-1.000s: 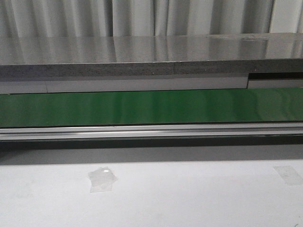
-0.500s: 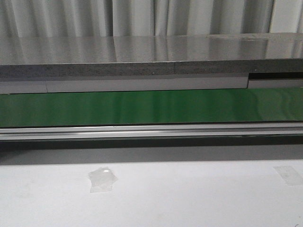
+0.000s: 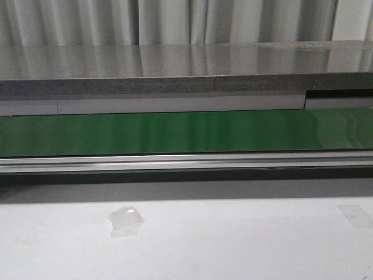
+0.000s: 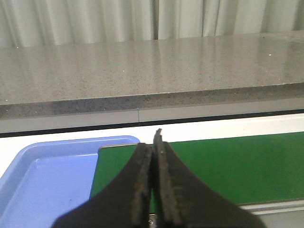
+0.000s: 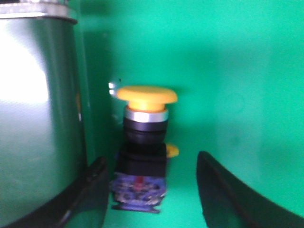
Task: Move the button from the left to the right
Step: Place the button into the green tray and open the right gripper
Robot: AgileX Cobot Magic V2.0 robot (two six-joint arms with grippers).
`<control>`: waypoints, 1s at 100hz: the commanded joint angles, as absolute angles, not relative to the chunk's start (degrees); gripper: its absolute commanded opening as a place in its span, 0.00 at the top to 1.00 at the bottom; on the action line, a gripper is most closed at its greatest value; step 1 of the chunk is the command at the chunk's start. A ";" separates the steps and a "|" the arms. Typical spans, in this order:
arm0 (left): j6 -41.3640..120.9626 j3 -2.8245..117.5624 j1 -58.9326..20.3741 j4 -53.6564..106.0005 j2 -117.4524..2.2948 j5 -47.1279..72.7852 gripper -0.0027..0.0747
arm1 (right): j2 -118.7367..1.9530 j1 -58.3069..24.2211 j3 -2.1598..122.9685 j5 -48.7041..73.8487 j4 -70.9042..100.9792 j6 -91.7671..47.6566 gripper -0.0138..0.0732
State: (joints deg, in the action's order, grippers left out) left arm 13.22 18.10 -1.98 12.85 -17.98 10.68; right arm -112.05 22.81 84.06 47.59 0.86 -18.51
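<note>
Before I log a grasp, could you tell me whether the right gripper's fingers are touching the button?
Cannot tell. In the right wrist view the button lies between the open fingers: one is clearly apart, but the other sits so close beside the black body that blur hides any gap.

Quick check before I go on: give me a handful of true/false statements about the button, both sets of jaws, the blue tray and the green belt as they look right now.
1. The button lies on the green belt between the right gripper's open jaws. True.
2. The button's cap is red. False: it is yellow, above a silver ring and a black body.
3. The left gripper has its jaws pressed together with nothing between them. True.
4. The button sits in the blue tray. False: no button shows in the part of the tray in view.
5. The front view shows both arms over the belt. False: neither arm nor the button appears there.
</note>
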 commanded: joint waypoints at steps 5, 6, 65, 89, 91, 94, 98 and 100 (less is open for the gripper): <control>13.16 19.64 -2.35 13.27 -18.34 6.41 0.99 | -108.97 23.18 85.91 46.97 0.59 -19.10 0.28; 13.16 19.64 -2.35 13.27 -18.34 6.41 0.99 | -108.97 23.18 85.91 46.97 0.59 -19.10 0.28; 13.16 19.64 -2.35 13.27 -18.34 6.41 0.99 | -100.48 20.53 86.71 41.77 4.66 -18.51 0.28; 13.16 19.64 -2.35 13.27 -18.34 6.41 0.99 | -94.93 14.31 86.59 40.56 8.88 -18.51 0.28; 13.16 19.64 -2.35 13.27 -18.34 6.41 0.99 | -94.51 13.75 86.50 40.61 9.06 -18.51 0.28; 13.16 19.64 -2.35 13.27 -18.34 6.41 0.99 | -93.95 13.02 86.25 40.52 9.20 -18.51 0.28; 13.16 19.64 -2.35 13.27 -18.34 6.41 0.99 | -93.03 11.96 85.67 40.16 9.29 -18.51 0.28; 13.16 19.64 -2.35 13.27 -18.34 6.41 0.99 | -92.54 11.47 85.43 39.84 9.29 -18.51 0.28</control>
